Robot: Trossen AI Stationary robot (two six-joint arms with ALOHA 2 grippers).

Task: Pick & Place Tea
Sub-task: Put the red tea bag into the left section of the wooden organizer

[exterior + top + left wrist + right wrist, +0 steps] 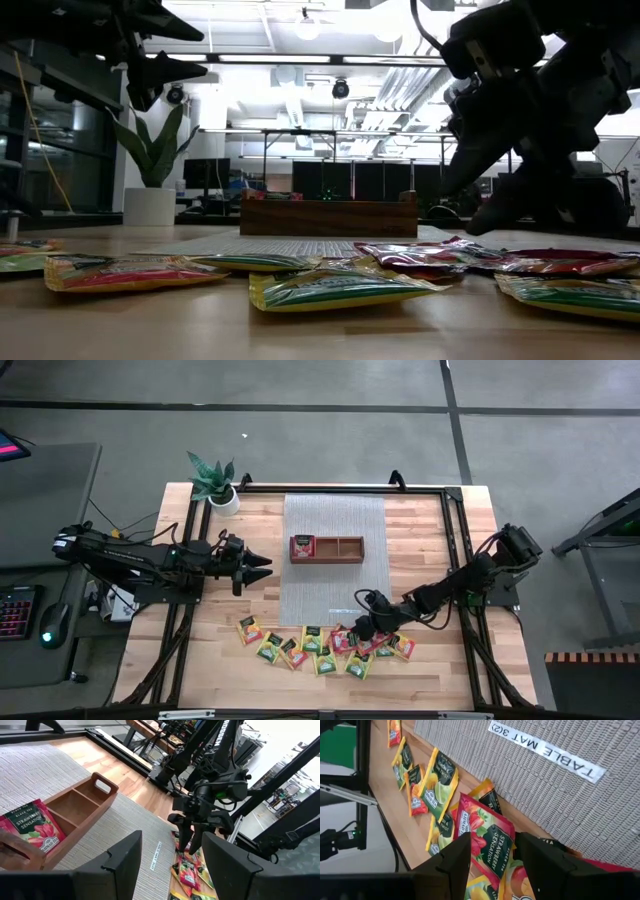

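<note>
Several red, yellow and green tea packets [320, 645] lie flat in a loose row near the table's near edge. One red strawberry packet [302, 547] sits in the left compartment of the brown wooden tray [340, 550]. My right gripper [362, 625] is open and points down over the right part of the row. In the right wrist view its fingers stand on either side of a red strawberry packet [487, 840]. My left gripper [265, 563] is open and hovers left of the tray, touching nothing. My right gripper comes at the red strawberry packet [492, 852] from above with a finger on each side. That packet lies flat on other packets and the wood. I cannot tell whether the fingertips [183, 845] touch it.
The tray stands on a grey woven mat [335, 510] in the table's middle. A potted plant [215, 482] stands at the far left corner. A black frame rail [450, 540] runs round the table's edge. Bare wood lies on both sides of the mat.
</note>
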